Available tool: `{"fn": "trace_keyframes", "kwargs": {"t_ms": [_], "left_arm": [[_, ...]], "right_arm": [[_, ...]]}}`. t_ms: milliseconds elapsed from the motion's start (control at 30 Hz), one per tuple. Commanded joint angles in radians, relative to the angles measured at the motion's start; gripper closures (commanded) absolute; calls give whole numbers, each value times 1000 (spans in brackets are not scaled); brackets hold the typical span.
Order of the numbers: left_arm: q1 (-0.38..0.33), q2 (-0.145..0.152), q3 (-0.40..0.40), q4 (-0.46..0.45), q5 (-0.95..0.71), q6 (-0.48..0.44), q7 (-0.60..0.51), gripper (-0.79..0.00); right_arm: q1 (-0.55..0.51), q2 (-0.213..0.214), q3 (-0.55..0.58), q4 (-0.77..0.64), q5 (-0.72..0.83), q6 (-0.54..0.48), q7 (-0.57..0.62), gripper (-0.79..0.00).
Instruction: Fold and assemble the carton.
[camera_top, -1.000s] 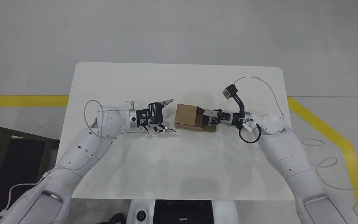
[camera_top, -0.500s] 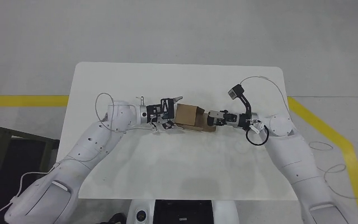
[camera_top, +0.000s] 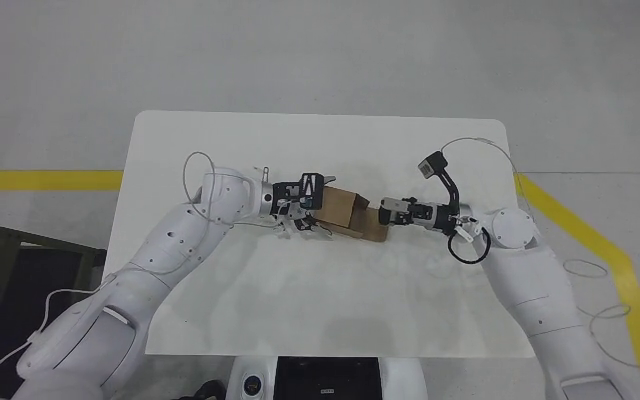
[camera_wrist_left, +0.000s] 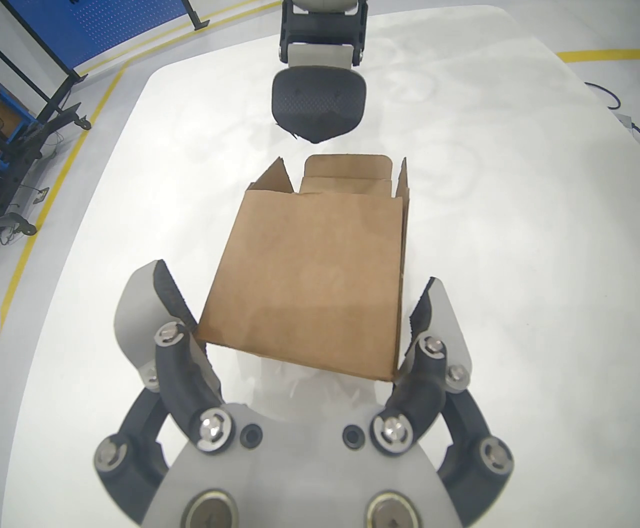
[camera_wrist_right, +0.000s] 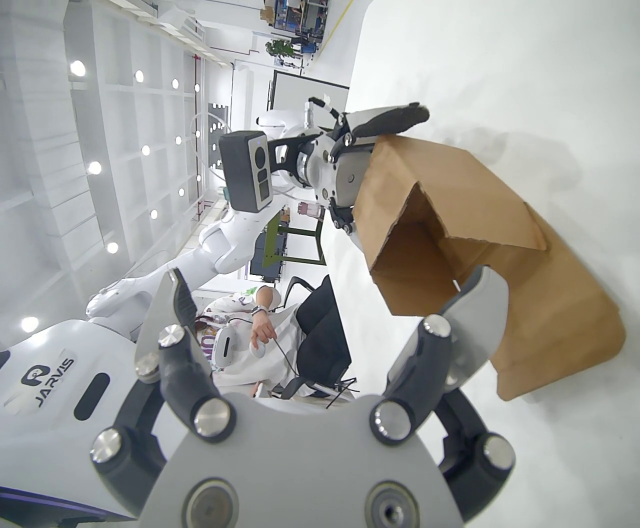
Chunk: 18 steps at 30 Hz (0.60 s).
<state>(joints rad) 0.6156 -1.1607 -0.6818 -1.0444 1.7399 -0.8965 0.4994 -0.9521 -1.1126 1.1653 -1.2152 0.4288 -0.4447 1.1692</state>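
**A:** What is the setting?

**B:** A white table (camera_top: 200, 140) on a grey floor, with a yellow line (camera_top: 60, 180) running past it.

**A:** And the carton?

**B:** The brown carton (camera_top: 345, 208) lies on its side mid-table, opened up into a sleeve. One end sits between the fingers of the left gripper (camera_wrist_left: 295, 280). The other end, its flaps (camera_wrist_left: 347, 172) not yet folded, faces the right gripper (camera_wrist_right: 327, 285).

**A:** Does the left one have it clamped?

**B:** No. Its fingers (camera_wrist_left: 145, 300) are spread wide, one close beside each near corner of the carton. I cannot tell whether they touch. I judge the straddle to be a brace, so the light box cannot slide or twist when it is pushed from the far end.

**A:** And the right?

**B:** It is also spread wide and grips nothing. One finger (camera_wrist_right: 475, 300) hangs over the long flap (camera_wrist_right: 560, 325) lying flat on the table, just at the carton's open mouth. The other finger is well apart from the cardboard. It likely waits there because that mouth is where the folding has to happen.

**A:** What is left to do?

**B:** Most of it, I'd say. The small side flaps stand out from the mouth and the long flap is untucked. A careless push could crush the thin wall.
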Motion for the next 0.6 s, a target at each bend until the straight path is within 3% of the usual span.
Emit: {"fn": "trace_keyframes", "kwargs": {"t_ms": [0,233,567], "left_arm": [[-3,-2,3,4,4,0,3,-785],[-15,-5,6,9,14,0,16,-785],[-19,-7,9,11,26,2,27,-785]], "right_arm": [[9,-2,-7,16,-16,-10,-15,-785],[58,-19,-44,112,-15,-86,-53,-785],[155,-63,-156,226,61,-128,31,-785]]}}
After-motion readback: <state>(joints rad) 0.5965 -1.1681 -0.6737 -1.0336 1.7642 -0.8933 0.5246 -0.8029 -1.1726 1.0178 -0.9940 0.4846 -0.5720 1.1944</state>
